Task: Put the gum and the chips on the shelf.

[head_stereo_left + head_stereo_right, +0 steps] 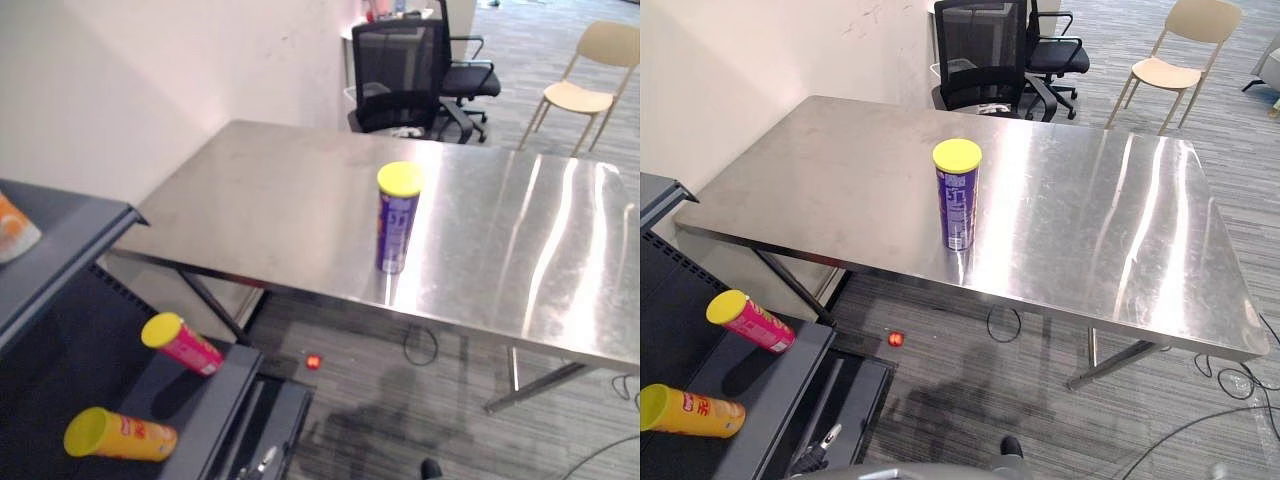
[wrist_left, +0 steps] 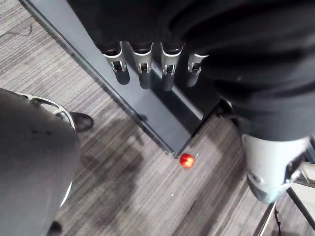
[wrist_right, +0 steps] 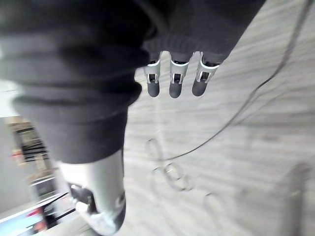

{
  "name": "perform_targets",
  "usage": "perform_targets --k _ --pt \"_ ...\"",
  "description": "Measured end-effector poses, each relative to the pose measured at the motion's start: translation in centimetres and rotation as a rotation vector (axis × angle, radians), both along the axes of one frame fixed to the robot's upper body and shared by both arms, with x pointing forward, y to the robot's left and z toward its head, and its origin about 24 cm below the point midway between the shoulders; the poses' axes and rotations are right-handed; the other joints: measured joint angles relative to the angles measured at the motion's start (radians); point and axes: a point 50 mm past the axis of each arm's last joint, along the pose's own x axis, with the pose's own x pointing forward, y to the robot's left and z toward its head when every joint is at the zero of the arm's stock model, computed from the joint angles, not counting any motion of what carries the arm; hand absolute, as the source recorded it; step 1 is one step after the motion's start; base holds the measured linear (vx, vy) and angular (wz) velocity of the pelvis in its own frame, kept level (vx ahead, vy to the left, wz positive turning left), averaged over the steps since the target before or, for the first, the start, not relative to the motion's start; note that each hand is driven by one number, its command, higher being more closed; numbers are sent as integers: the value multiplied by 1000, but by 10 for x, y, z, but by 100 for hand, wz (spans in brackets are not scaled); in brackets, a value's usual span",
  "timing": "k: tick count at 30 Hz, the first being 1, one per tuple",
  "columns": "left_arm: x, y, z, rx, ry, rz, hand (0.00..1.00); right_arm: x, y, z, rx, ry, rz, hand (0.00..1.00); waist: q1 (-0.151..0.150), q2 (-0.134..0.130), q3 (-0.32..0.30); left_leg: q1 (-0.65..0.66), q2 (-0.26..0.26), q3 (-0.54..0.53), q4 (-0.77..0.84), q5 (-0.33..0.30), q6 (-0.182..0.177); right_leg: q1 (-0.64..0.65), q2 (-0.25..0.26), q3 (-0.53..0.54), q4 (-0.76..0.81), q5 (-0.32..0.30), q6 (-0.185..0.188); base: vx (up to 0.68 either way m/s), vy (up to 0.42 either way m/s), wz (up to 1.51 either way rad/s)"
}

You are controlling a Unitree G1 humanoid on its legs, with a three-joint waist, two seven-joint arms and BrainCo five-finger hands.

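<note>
A purple chip can with a yellow lid [image 1: 398, 220] stands upright near the front edge of the steel table [image 1: 280, 190]. On the dark shelf's lower board [image 1: 222, 398] at the lower left stand a pink tube [image 1: 183, 344] and an orange tube [image 1: 120, 435], both yellow-lidded and upright. My left hand [image 2: 143, 66] hangs over the floor beside a dark base rail [image 2: 147, 115], fingers straight, holding nothing. My right hand [image 3: 176, 78] hangs over the carpet, fingers straight and empty.
An orange packet [image 1: 12, 230] lies on the shelf's top board. A small red ball [image 1: 313, 361] rests on the carpet under the table's front edge. A black office chair [image 1: 400, 75] and a beige chair [image 1: 590, 80] stand beyond the table.
</note>
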Motion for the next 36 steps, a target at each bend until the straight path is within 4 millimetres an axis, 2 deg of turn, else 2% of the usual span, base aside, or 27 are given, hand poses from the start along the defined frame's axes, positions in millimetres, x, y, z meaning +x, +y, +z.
perform_targets --k 1,2,3,4,6,9,12,14,15,16,18,22,27,36 --pt "0 0 0 -1 -5 16 0 15 -17 37 -170 -44 9 0 0 -1 -1 1 3 4 -3 0 0 -1 3 0 0 4 4 43 -42 -6" --pt "1 -1 0 -2 -8 19 0 22 -21 52 -236 -61 6 0 1 -2 -2 1 4 6 -5 0 0 -1 5 0 -1 7 7 51 -54 -13" --pt "2 -4 0 -8 -13 24 0 35 -25 79 -348 -102 -11 0 1 -4 -4 4 10 16 -9 1 -1 -3 11 -1 -2 14 4 28 -38 -14" --pt "3 -6 0 -11 -18 28 0 41 -25 92 -395 -128 -17 0 2 -4 -5 6 12 18 -11 1 -1 -3 13 -2 -3 17 4 20 -54 -12" --pt "6 -8 1 -15 -28 32 0 64 -18 133 -560 -182 11 0 3 -6 -17 10 20 20 -20 3 -3 -3 17 -9 -3 26 5 0 -68 -4" --pt "6 -9 1 -12 -19 5 0 85 0 174 -745 -238 87 0 14 -9 -26 16 21 21 -32 6 -1 -3 20 -34 -4 38 4 -11 -39 -1" --pt "7 -10 1 -8 -14 -23 0 100 18 199 -883 -261 183 0 27 -20 -40 4 12 10 -34 9 2 -4 9 -49 -13 39 6 -15 -30 11" --pt "7 -9 1 -6 -12 -33 0 109 26 204 -929 -261 256 0 26 -23 -46 -6 6 -9 -34 13 6 -2 3 -65 -20 40 7 -5 -40 30" --pt "9 -9 1 -6 -15 -50 0 125 38 204 -962 -253 371 0 26 -24 -46 -19 1 -30 -33 19 10 -3 -5 -85 -20 40 7 -5 -36 33" --pt "9 -10 1 -6 -15 -53 0 127 40 204 -966 -252 387 0 26 -24 -46 -21 0 -32 -33 20 11 -3 -6 -88 -20 40 8 -18 -32 30" --pt "11 -11 1 -6 -19 -74 0 151 62 202 -972 -277 583 0 32 -24 -46 -28 -1 -43 -29 21 12 -2 -9 -98 -20 40 8 -20 -27 15" --pt "14 -8 3 3 -35 -103 0 169 91 194 -1008 -257 848 0 35 -24 -46 -45 -1 -80 -15 22 14 10 -13 -133 -20 40 8 -23 -44 26" --pt "17 -8 4 -6 -49 -144 0 171 111 171 -972 -217 1079 0 45 -24 -42 -52 -3 -96 -3 23 14 19 -13 -155 -20 40 8 -18 -23 10" --pt "23 -7 6 10 -65 -197 0 173 135 156 -952 -231 1290 0 45 -32 -20 -69 -4 -123 -2 42 13 16 -14 -188 -20 36 3 -45 -33 7"
